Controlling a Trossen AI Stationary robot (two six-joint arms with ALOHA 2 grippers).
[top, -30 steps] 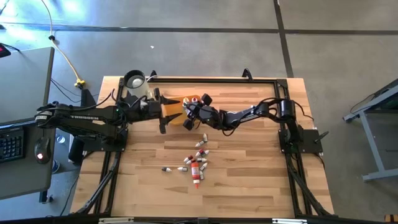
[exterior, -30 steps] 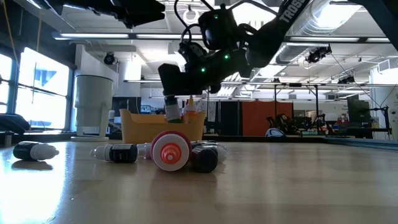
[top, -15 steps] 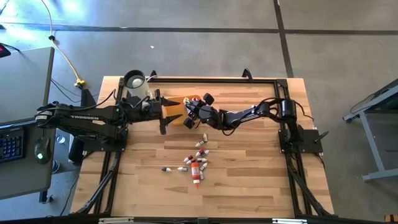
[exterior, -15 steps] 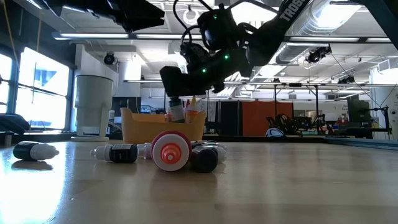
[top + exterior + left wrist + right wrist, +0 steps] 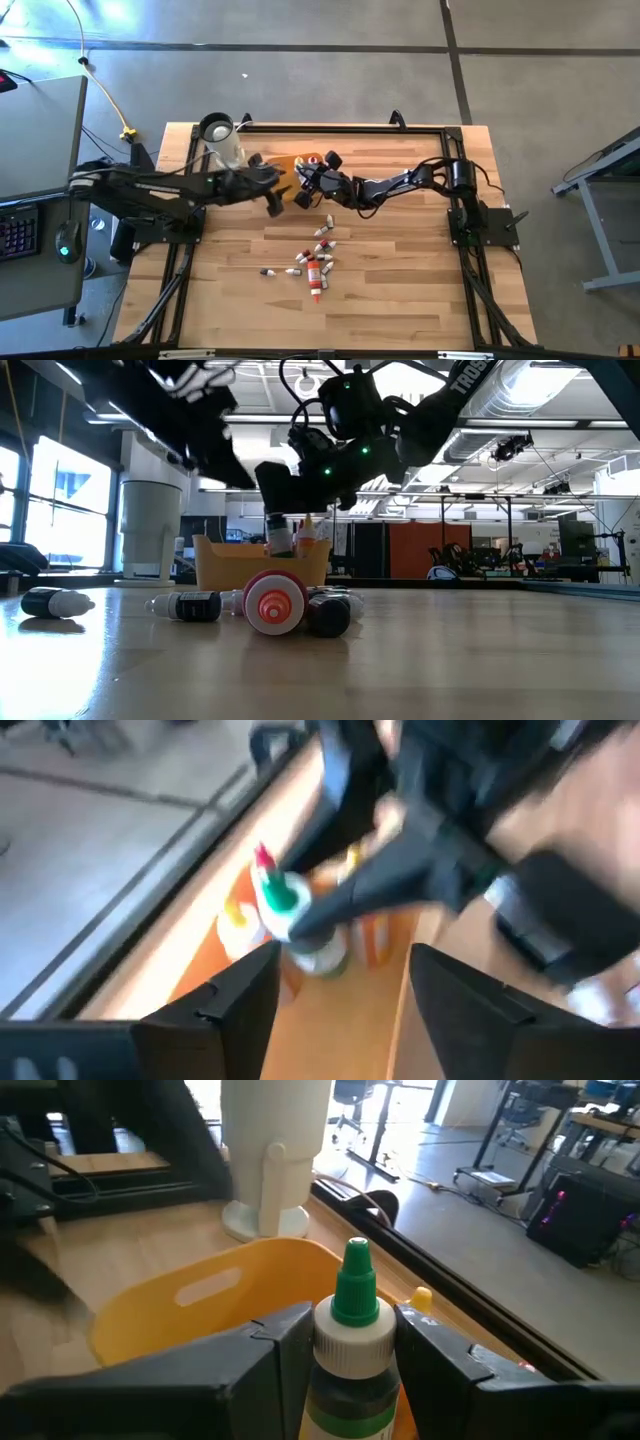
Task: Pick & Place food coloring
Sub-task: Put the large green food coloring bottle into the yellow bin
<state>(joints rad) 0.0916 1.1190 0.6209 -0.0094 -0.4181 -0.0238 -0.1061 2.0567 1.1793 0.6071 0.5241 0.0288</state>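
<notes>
From above, my right gripper (image 5: 308, 178) hangs over the yellow-orange tray (image 5: 285, 161), well apart from the loose bottles (image 5: 314, 263). My right wrist shows me clamped on the green-capped bottle (image 5: 352, 1355), upright to drop in; my left gripper (image 5: 340, 995) gapes empty beside the tray.

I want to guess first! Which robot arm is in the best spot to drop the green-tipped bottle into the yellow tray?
The right arm. Its claw already grips the green-tipped bottle just above the yellow tray. The left claw is open and holds nothing.
</notes>
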